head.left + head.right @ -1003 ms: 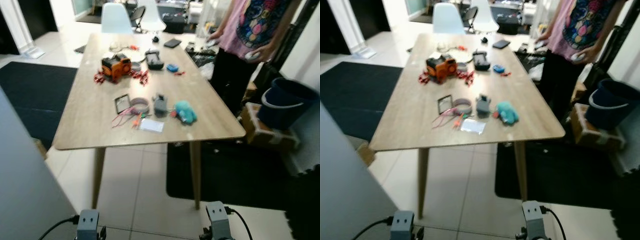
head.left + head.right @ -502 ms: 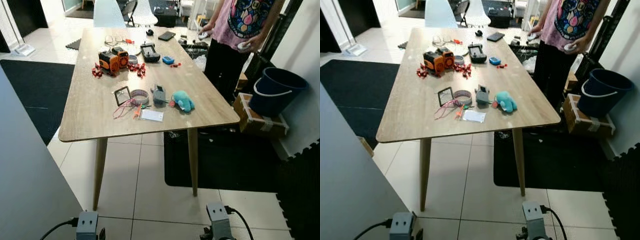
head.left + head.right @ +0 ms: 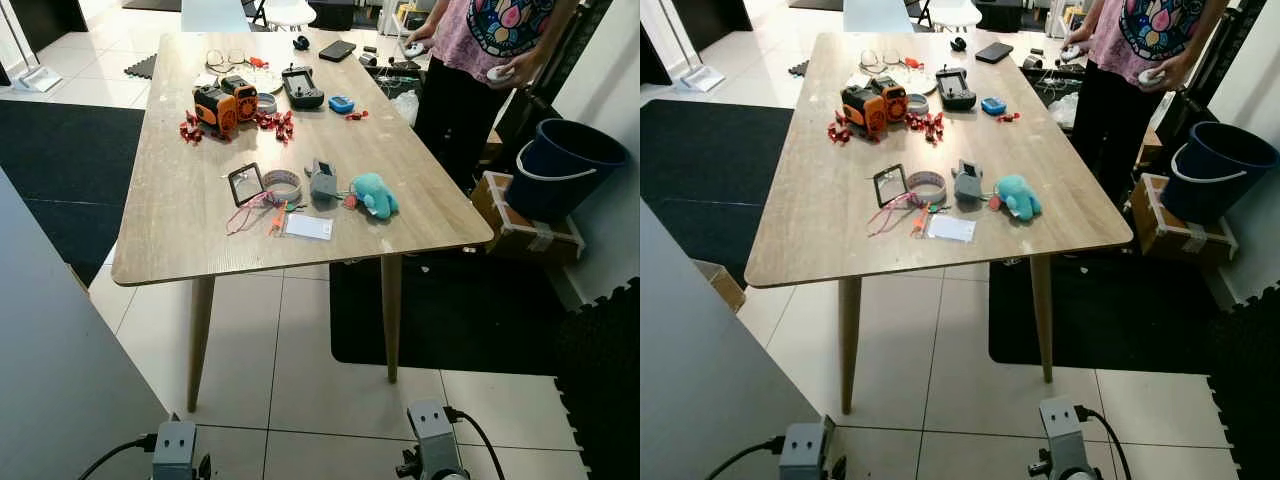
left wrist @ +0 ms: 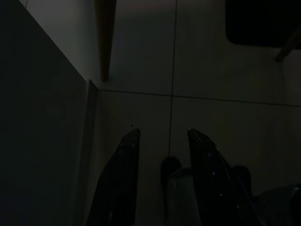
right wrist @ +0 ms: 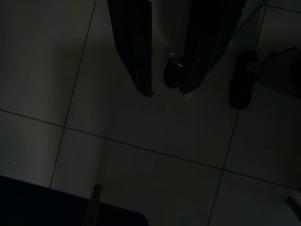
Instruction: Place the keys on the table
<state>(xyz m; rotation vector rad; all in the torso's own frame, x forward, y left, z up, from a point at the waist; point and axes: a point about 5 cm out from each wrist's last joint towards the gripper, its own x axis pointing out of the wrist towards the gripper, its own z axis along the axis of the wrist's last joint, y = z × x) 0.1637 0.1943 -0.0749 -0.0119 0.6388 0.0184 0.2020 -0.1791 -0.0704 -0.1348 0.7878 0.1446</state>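
Note:
The wooden table [image 3: 180,230] stands ahead of me. Near its front edge lies a small cluster: a pink cord with small orange and green bits that look like keys [image 3: 268,213], a white card [image 3: 308,227], a grey block [image 3: 322,181] and a teal plush charm [image 3: 377,194]. Both arms hang low over the tiled floor, well short of the table. My left gripper [image 4: 162,136] is open with nothing between its fingers. My right gripper [image 5: 165,93] is also open and holds nothing.
An orange device [image 3: 222,104], red clips, a black controller and a phone lie farther back. A person [image 3: 480,60] stands at the table's far right. A blue bucket [image 3: 565,170], a box [image 3: 520,225] and a black mat [image 3: 450,310] are on the right, a grey panel [image 3: 50,380] on my left.
The whole picture has shifted and sharpened as the camera moved; the table now sits slightly closer and higher in view. Nothing on the table has moved.

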